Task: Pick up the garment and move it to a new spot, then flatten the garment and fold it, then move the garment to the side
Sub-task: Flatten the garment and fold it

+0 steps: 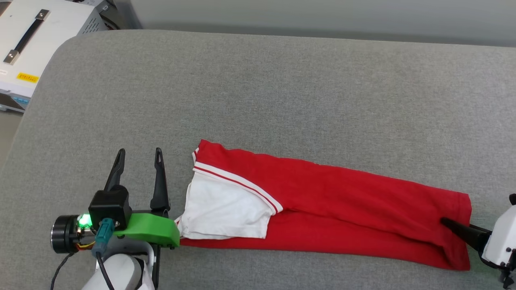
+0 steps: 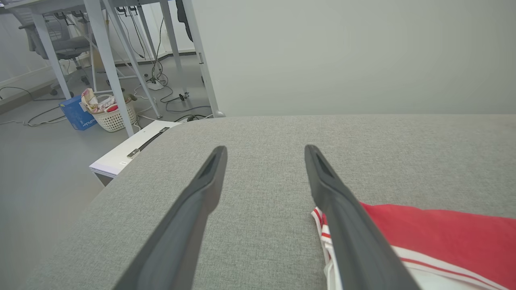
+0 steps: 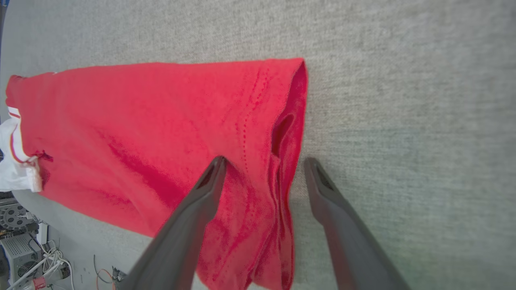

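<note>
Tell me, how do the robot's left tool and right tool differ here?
The left tool is at the garment's white-sleeve end; the right tool at its red hem end. The left tool's fingers are both over bare grey cushion; the right tool straddles the hem, one finger over cloth. Both are open, holding nothing.

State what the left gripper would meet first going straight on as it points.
The way looks free: bare grey cushion ahead of the left gripper, garment off to its side; height unclear.
</note>
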Controlling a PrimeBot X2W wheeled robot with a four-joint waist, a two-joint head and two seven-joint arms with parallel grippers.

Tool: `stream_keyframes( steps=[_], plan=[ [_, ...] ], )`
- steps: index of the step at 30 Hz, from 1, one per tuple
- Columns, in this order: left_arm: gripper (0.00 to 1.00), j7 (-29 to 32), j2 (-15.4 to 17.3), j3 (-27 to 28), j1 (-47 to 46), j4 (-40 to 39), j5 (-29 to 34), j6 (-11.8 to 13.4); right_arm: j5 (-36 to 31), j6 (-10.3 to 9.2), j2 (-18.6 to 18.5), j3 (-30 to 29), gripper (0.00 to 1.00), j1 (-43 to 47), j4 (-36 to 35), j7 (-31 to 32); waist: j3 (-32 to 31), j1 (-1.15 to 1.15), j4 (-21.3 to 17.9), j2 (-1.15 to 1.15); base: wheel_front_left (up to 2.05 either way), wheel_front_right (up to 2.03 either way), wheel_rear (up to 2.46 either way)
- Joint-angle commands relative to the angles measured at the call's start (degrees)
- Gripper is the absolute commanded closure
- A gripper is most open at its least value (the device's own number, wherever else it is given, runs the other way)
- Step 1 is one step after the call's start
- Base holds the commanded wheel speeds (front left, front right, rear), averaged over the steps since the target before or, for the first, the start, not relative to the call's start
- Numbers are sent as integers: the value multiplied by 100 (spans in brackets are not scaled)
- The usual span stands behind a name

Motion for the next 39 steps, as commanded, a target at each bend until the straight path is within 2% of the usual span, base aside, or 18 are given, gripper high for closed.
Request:
stream_keyframes(
  steps=[1,5,9,10,11,12,19,27,30,35,39],
  plan=[
    [0,-32,-133,147,163,-35,163,-71,-34,-4,136,172,0,-78,106,-18,40,0,43,0,0,0,0],
    [0,-32,-511,559,431,-62,540,-311,2,-4,300,519,0,-222,235,-78,61,0,74,0,0,0,0],
    [0,-32,-812,857,572,-7,834,-580,-9,-4,307,792,0,-319,377,-137,54,0,99,0,0,0,0],
    [0,-32,-889,927,600,13,917,-668,-21,-4,287,866,8,-344,404,-182,47,0,103,0,0,0,0],
    [0,-32,-956,996,618,22,997,-752,-25,-4,269,911,73,-368,439,-251,41,0,106,0,0,0,0],
    [0,-32,-1012,1057,636,28,1059,-812,-12,-4,252,948,98,-384,470,-290,29,0,105,0,0,0,0],
    [0,-32,-1336,1422,803,120,1464,-1264,97,-4,-153,955,100,-490,739,-598,-145,0,43,0,0,0,0],
    [0,-32,-1526,1744,915,213,1824,-1515,168,-4,-891,663,100,-513,1080,-740,-330,0,-23,0,0,0,0],
    [0,-32,-1574,1820,960,253,1909,-1598,182,-4,-1063,633,100,-508,1153,-710,-385,0,-34,0,0,0,0],
    [0,-32,-1653,1938,1021,319,2008,-1736,293,-4,-1197,772,100,-461,700,-521,-468,0,-50,0,0,0,0],
    [0,-32,-1729,2004,1061,356,2085,-1820,444,-4,-1171,972,100,-461,-64,-292,-506,0,-63,0,0,0,0]
  ],
)
